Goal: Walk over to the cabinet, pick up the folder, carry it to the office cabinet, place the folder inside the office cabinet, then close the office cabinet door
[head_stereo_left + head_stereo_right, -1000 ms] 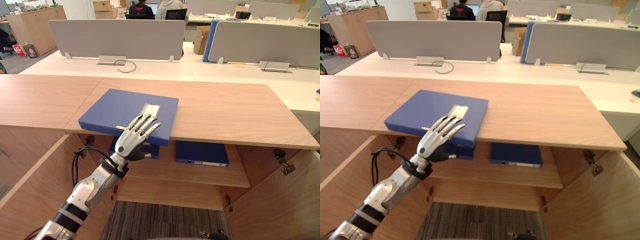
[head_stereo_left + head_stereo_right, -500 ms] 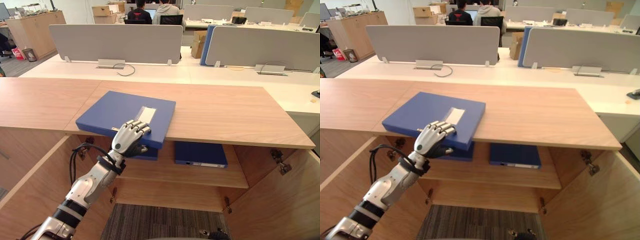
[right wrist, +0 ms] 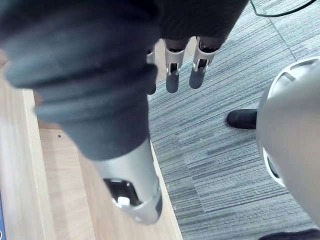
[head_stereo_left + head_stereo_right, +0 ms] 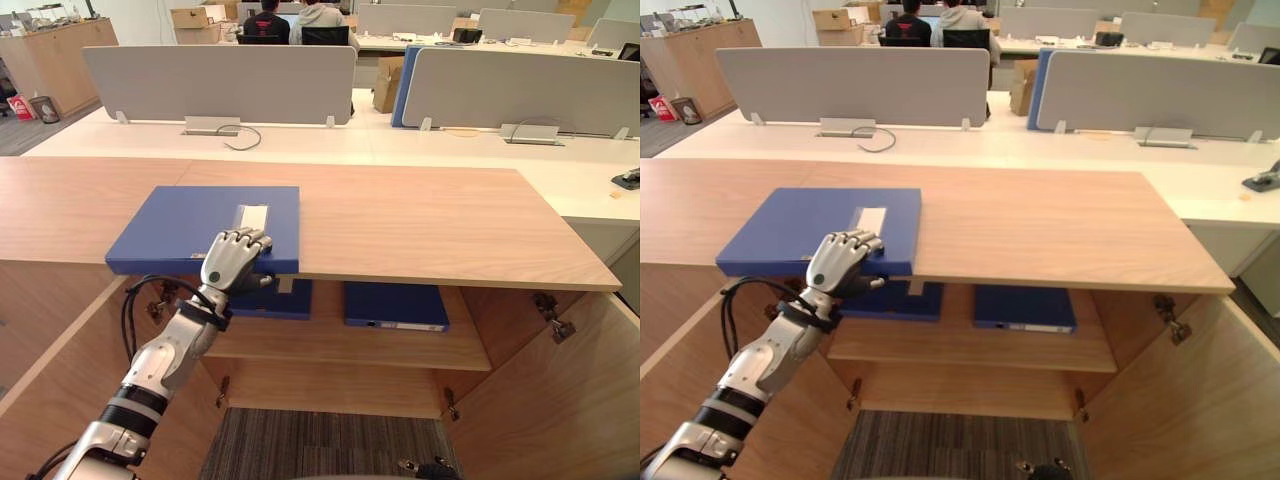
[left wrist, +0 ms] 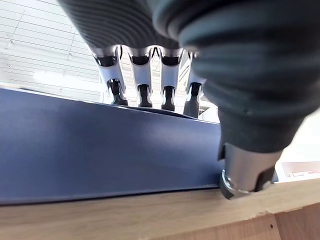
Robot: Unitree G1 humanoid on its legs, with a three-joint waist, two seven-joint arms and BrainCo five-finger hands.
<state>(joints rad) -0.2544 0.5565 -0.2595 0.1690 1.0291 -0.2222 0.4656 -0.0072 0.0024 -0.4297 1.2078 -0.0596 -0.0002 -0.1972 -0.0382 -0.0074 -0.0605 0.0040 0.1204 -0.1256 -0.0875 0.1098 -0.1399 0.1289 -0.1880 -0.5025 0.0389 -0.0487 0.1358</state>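
Pickup: flat blue folder (image 4: 180, 225) lying at front lip of light wooden cabinet top (image 4: 430, 225), seemingly within easy reach for silver left hand (image 4: 228, 265), fingers hooked over it, thumb against its edge; right hand (image 3: 172, 75) hanging slack above grey carpet (image 3: 215, 150).

You have one blue folder (image 4: 180, 225) on the cabinet top (image 4: 450, 230), two more folders (image 4: 250, 303) (image 4: 395, 305) on the shelf (image 4: 400, 345). Two desk screens (image 4: 220, 80) (image 4: 520, 90) stand far.

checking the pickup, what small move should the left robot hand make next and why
Probably lift the folder off the cabinet top: the left robot hand has fingers curled over its front edge, thumb against it. The right robot hand hangs idle.
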